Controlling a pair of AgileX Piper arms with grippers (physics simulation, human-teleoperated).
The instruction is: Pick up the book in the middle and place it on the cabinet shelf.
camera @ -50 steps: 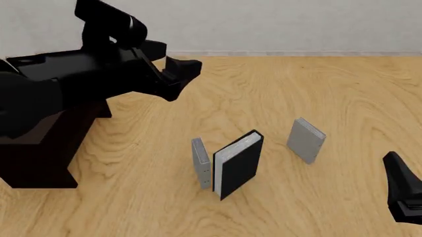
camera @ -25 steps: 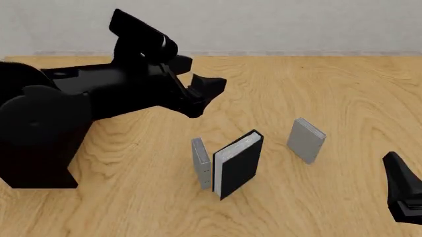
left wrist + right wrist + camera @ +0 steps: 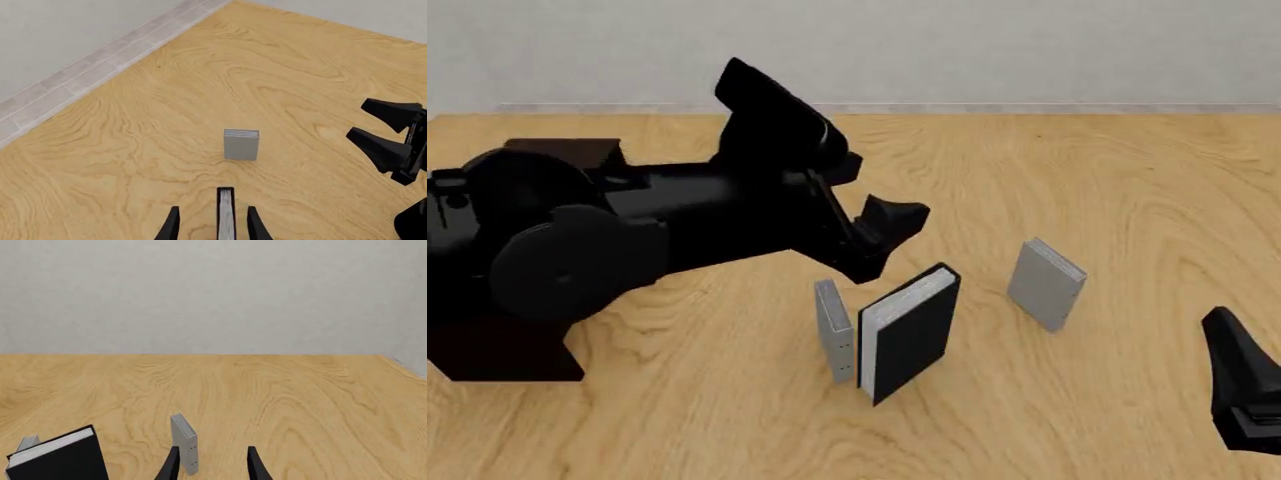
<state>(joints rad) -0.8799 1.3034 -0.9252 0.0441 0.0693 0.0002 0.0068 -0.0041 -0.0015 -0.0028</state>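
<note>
Thick black-covered hardcover book with white page edges stood upright on wooden table, between two thin light-grey books. No legible title or label on covers. Left gripper hovered just above book, jaws spread, empty. Right gripper parted, empty, well right of book.

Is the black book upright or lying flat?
Upright: the black book stands on its bottom edge on the table, white pages facing up.
</note>
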